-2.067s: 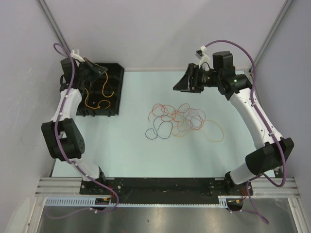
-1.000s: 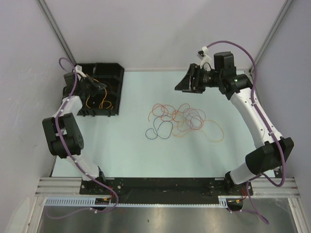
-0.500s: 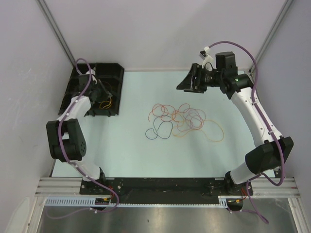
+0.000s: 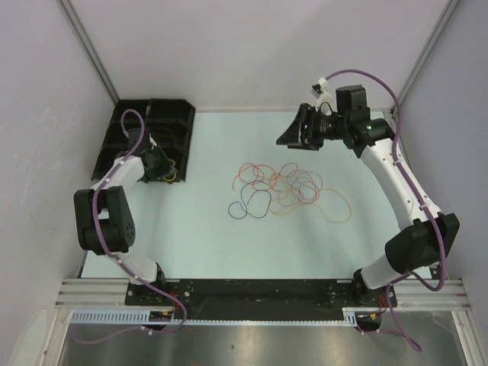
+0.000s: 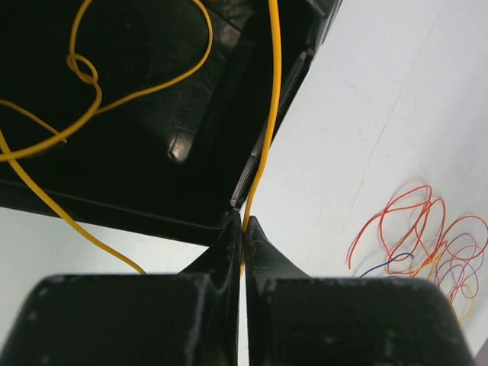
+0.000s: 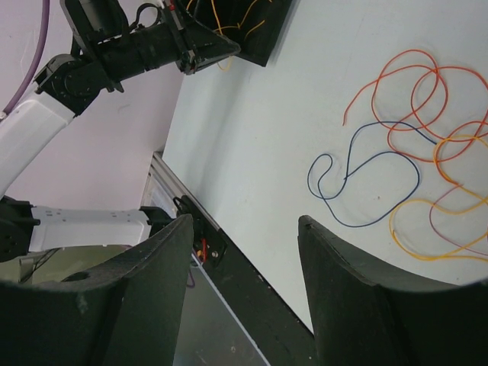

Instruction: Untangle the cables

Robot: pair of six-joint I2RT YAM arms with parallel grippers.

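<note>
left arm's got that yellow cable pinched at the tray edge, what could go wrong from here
1. The left jaws are shut on the yellow cable only at their very tips, so it may slip free when pulled.
2. It forms what looks like a small knot inside the black tray; tension could tighten it.
3. It crosses the tray's wall and might snag there.

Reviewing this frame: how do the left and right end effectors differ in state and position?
The left end effector is shut on a thin yellow cable; the right end effector is open and empty. The left sits low at the black plastic tray edge; the right hangs above the pale table, beyond the tangled cable pile. Both are black and two-fingered.
</note>
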